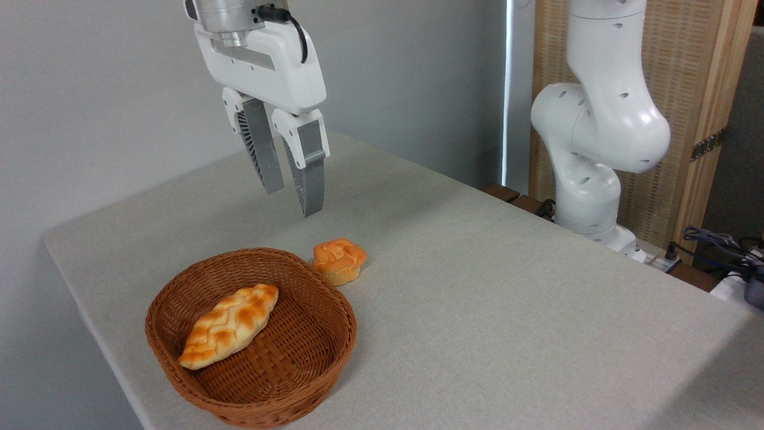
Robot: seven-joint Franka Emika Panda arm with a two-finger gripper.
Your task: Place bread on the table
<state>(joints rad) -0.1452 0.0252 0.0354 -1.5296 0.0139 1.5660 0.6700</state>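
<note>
The bread (339,260), a small round golden-orange bun with a lumpy top, rests on the light grey table (477,298) just behind the right rim of the wicker basket. My gripper (293,198) hangs in the air above and slightly left of the bun, well clear of it. Its two grey fingers point down with a wide gap between them and nothing held.
A brown woven wicker basket (322,352) stands near the table's front-left edge, holding a longer braided glazed loaf (230,325). The arm's white base (591,179) rises at the table's far right edge, with cables (716,242) beyond it.
</note>
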